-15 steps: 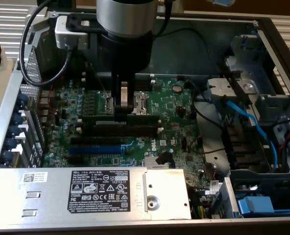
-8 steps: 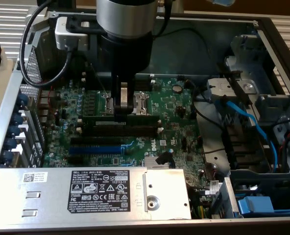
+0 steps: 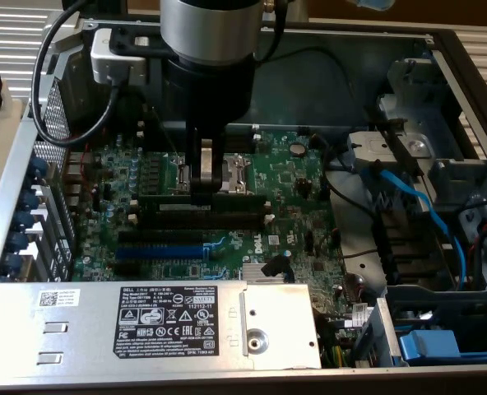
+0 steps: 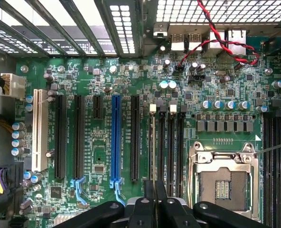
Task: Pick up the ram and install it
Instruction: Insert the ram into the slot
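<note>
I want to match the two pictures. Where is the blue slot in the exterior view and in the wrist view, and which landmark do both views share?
Exterior view: the blue slot lies on the green board toward the exterior view's left, next to the grey box with the black label.
Wrist view: the blue slot stands between long black slots.
Shared landmark: the silver processor socket, seen in the wrist view too.
</note>
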Motion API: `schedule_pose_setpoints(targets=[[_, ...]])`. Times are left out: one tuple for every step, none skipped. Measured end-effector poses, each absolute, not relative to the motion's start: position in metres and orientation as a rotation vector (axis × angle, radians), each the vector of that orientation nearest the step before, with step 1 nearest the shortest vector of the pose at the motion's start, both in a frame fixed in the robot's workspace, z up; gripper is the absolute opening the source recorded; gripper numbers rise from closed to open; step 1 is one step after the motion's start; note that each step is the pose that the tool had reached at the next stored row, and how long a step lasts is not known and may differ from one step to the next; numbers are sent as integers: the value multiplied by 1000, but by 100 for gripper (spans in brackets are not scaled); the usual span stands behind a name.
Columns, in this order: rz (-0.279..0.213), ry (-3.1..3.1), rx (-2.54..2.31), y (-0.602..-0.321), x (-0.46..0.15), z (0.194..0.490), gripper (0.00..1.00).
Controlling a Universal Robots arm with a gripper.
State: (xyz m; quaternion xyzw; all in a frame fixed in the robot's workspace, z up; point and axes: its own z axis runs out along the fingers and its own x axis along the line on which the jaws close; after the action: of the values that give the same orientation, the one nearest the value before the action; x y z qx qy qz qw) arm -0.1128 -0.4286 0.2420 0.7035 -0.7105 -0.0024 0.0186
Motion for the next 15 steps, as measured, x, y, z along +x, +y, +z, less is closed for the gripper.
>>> schedule_pose_setpoints(targets=[[-8,-2207,2184,-429,-113,242,12],[-8,-2207,2183,-429,-113,242,12],[-8,-2207,2183,-429,-113,242,12],[-8,-2207,2183,-429,-113,242,12],[-8,-2208,2183,-429,-113,241,12],[-8,-2208,2183,-428,-113,241,12],[-8,-2208,2183,-428,-113,241,12],[-8,-2208,2183,-428,-113,241,12],[-8,-2207,2183,-428,-113,240,12],[-8,-2208,2183,-428,-113,240,12],[-8,-2208,2182,-428,-113,240,12],[-8,-2208,2183,-428,-113,240,12],[-8,-2208,2183,-428,-113,240,12],[-8,-2208,2183,-428,-113,240,12],[-8,-2208,2183,-428,-113,239,12]])
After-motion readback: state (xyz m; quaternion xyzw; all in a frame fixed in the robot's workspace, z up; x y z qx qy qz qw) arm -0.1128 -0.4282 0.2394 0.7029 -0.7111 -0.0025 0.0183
